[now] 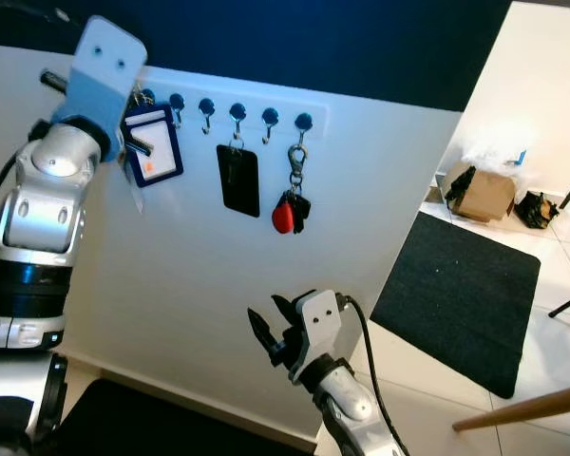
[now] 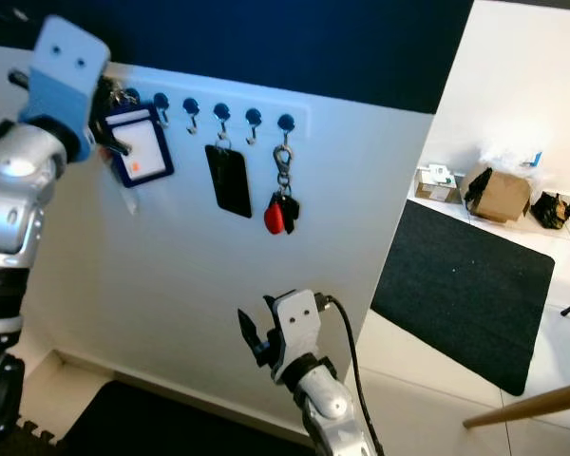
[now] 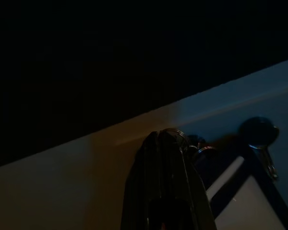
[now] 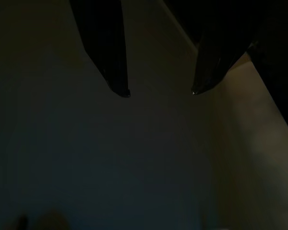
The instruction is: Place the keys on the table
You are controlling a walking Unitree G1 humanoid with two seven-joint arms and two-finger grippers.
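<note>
Low in front of the white wall, the right gripper (image 1: pixel 277 334) hangs idle, its two black fingers spread apart around nothing. Higher up, the left gripper (image 3: pixel 169 143) has its fingers pressed together on a bunch of metal key rings (image 3: pixel 198 145) at the wall's row of dark hooks (image 1: pixel 237 113), beside a blue-framed card tag (image 1: pixel 154 144). Further along hang a flat black fob (image 1: pixel 238 180) and red-tagged keys (image 1: pixel 287 213). Judging by this (keys not yet off their hook), nearly everything remains: lifting, carrying, setting down.
</note>
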